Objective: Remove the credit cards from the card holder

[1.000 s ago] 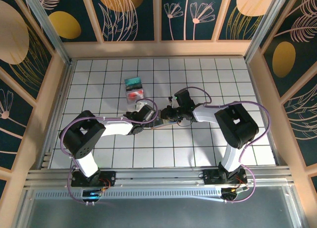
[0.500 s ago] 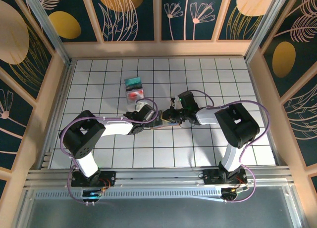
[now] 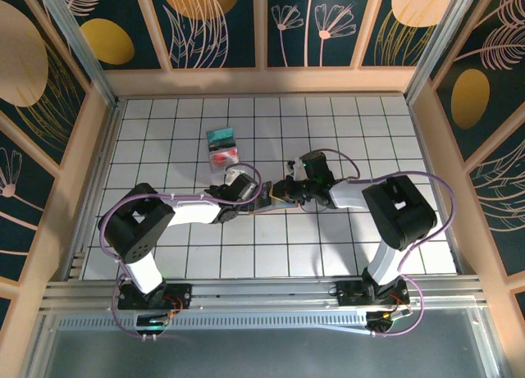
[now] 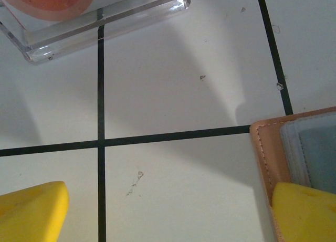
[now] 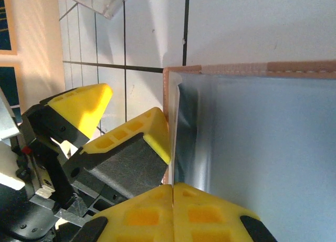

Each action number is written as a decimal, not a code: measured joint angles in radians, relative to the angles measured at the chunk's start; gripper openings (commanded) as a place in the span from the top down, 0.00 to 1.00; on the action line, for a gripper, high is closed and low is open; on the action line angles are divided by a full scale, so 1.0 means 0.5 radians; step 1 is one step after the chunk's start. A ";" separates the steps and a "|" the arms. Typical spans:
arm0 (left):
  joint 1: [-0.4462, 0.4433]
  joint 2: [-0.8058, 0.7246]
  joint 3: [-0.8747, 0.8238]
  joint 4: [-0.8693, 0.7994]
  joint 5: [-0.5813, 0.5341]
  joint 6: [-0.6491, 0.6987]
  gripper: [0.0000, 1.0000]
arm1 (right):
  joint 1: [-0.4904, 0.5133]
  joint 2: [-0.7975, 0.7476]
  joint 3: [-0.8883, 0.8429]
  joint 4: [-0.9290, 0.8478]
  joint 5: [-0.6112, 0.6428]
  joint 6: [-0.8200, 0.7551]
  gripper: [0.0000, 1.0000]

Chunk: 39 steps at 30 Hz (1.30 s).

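Robot test booth: gridded white tabletop (image 3: 164, 255), floral-print wall panels (image 3: 221, 25), wood frame (image 3: 262, 81), aluminium rail (image 3: 262, 289) at near edge.

Tan-pink card holder (image 4: 262, 158), grey-blue inside; white table (image 4: 173, 84) gridded in black; one teal card (image 3: 220, 136), one red-and-white card (image 3: 223, 157).

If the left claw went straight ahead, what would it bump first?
Probably the white table: the left gripper points down at it. The clear box lies further on, off to one side.
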 measured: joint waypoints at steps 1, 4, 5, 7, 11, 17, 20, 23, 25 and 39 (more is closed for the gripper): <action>0.000 0.000 0.000 0.000 -0.001 0.001 0.01 | -0.001 -0.005 0.000 0.000 -0.002 0.000 0.93; 0.000 0.000 0.000 0.000 0.000 0.001 0.01 | -0.001 -0.008 0.000 0.002 -0.006 0.002 0.89; 0.000 0.000 0.000 0.000 0.000 0.001 0.01 | -0.001 -0.008 -0.001 0.002 -0.006 0.006 0.87; 0.000 0.000 0.002 -0.001 0.000 0.001 0.01 | -0.001 -0.008 -0.001 0.016 -0.008 0.018 0.83; 0.000 0.001 0.003 -0.002 0.001 0.002 0.01 | 0.001 -0.007 -0.001 0.042 -0.021 0.047 0.82; 0.000 0.005 0.011 -0.014 0.002 0.008 0.01 | 0.005 0.031 0.001 0.069 -0.018 0.053 0.91; 0.000 0.005 0.014 -0.015 0.005 0.013 0.01 | 0.005 0.037 0.005 0.046 0.002 0.045 0.99; 0.000 0.006 0.015 -0.016 0.005 0.015 0.01 | 0.005 0.037 0.021 0.002 0.024 0.027 1.00; 0.000 0.006 0.015 -0.015 0.005 0.014 0.01 | 0.005 0.031 0.031 -0.053 0.060 -0.002 1.00; 0.000 -0.002 0.015 -0.020 0.012 0.015 0.01 | -0.037 -0.224 0.031 -0.417 0.355 -0.185 1.00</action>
